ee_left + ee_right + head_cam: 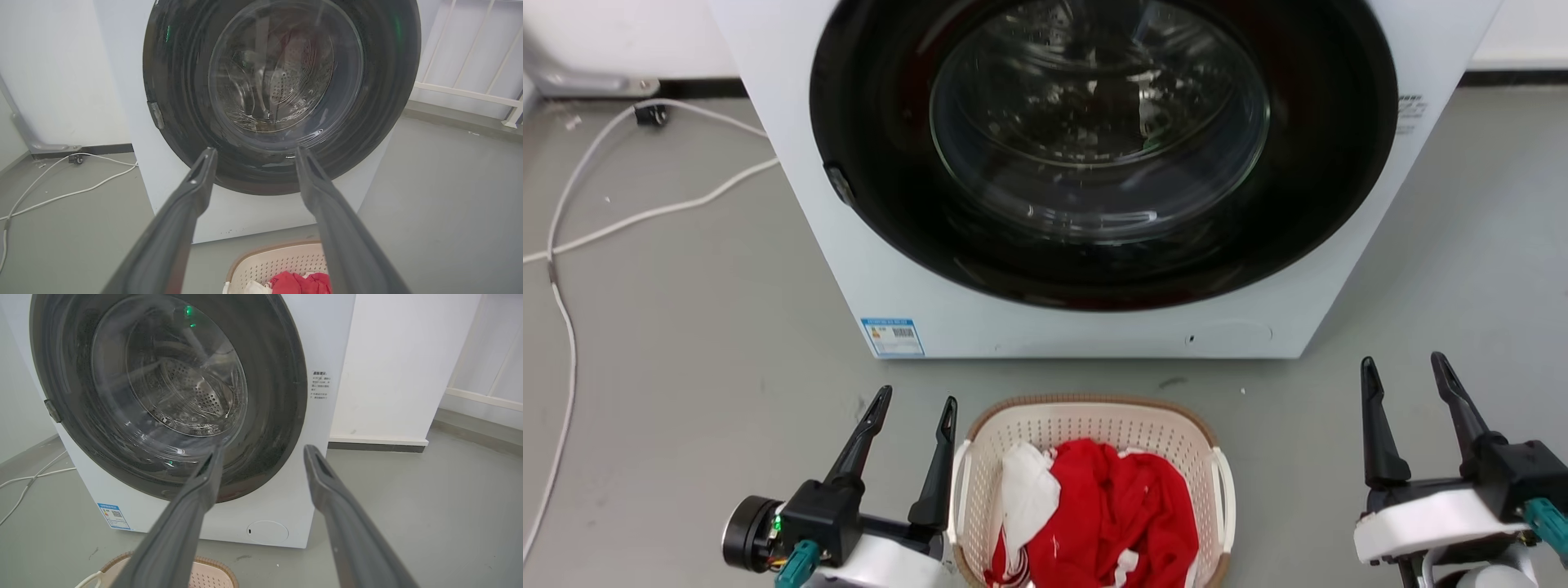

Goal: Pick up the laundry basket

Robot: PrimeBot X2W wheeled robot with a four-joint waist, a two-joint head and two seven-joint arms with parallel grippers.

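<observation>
At the far left of the grey floor (686, 367), a white cable (572, 245) trails away toward the wall. Next comes the left gripper (916, 398), in the foreground, its two long dark fingers spread apart with nothing between them. Its inner finger is higher than the laundry basket (1086, 402) and short of it; they do not touch.

The laundry basket stands on the floor in the middle, between the two grippers and right in front of the washing machine (849, 245). It is cream perforated plastic with a brown rim and a white loop handle on each side. A red cloth (1119, 506) and a white cloth (1025, 490) lie heaped inside it.

Behind it, the white washing machine shows its round dark glass door (1094, 147), shut, and a small blue label (892, 336) at its lower left corner.

At the far right, well apart from the basket, is the right gripper (1402, 361), its fingers also spread and holding nothing.
</observation>
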